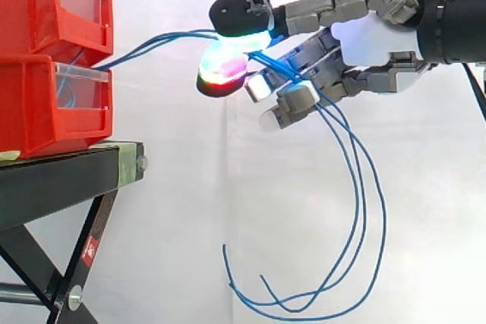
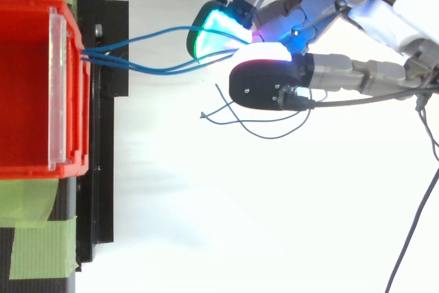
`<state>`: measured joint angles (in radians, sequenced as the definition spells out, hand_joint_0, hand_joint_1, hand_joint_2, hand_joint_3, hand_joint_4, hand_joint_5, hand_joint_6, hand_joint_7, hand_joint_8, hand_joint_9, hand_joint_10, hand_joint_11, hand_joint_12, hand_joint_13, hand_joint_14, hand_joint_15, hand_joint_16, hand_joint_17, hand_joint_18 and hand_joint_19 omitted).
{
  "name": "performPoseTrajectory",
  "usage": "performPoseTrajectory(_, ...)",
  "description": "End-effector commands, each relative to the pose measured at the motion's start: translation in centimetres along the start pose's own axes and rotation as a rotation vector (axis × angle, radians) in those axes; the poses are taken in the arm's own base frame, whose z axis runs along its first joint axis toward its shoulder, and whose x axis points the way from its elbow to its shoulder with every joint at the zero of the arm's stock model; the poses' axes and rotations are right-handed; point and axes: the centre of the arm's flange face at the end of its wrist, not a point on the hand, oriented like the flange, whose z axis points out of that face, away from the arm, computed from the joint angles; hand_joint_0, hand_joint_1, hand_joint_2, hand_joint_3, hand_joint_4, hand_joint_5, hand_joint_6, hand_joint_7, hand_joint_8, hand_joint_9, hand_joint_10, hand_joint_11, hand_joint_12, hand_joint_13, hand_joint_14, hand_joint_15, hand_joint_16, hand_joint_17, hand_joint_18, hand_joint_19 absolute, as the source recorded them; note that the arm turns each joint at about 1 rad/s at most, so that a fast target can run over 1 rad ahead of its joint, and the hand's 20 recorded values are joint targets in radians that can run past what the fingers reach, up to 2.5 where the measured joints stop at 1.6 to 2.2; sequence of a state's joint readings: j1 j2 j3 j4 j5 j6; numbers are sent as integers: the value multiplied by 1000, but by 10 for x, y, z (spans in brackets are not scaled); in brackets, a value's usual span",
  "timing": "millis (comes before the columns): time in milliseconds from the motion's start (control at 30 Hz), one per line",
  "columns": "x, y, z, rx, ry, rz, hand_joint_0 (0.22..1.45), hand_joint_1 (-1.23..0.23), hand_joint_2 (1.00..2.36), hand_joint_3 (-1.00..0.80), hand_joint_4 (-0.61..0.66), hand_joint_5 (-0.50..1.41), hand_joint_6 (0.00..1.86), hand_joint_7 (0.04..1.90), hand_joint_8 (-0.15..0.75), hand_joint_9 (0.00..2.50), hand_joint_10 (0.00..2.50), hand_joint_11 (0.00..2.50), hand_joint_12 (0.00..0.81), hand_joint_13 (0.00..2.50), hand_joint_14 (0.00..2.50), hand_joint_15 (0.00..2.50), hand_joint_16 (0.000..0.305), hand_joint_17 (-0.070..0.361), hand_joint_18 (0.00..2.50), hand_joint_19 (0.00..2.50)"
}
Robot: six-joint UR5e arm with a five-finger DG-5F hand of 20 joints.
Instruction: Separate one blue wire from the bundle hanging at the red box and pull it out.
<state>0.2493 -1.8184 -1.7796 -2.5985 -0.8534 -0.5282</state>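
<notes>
As blue wires [image 1: 129, 52] span from the red bin [image 1: 38, 108], the hand [image 1: 372, 39] — curled — pinches them.

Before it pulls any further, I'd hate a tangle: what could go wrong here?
1. Several wires run together through the pinch of the hand, so a pull may drag the bundle, not one.
2. Below the hand they hang in crossing loops and could knot.
3. The wires lead into the bin; a hard pull might shift it.
</notes>
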Motion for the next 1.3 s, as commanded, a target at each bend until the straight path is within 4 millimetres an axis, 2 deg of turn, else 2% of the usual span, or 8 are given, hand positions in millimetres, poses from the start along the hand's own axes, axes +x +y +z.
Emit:
performPoseTrajectory(0,0,1,1,-9,-4,-39,614,-678,1018,-166,172,-181,872,819,379,1118,19,1020,381,1402,13,1391,52,117,728,344)
performPoseTrajectory(1267,-1,3,3,-21,-13,-53,561,-691,1013,-329,205,-184,839,829,364,1086,19,1000,378,1338,10,1421,53,119,667,379)
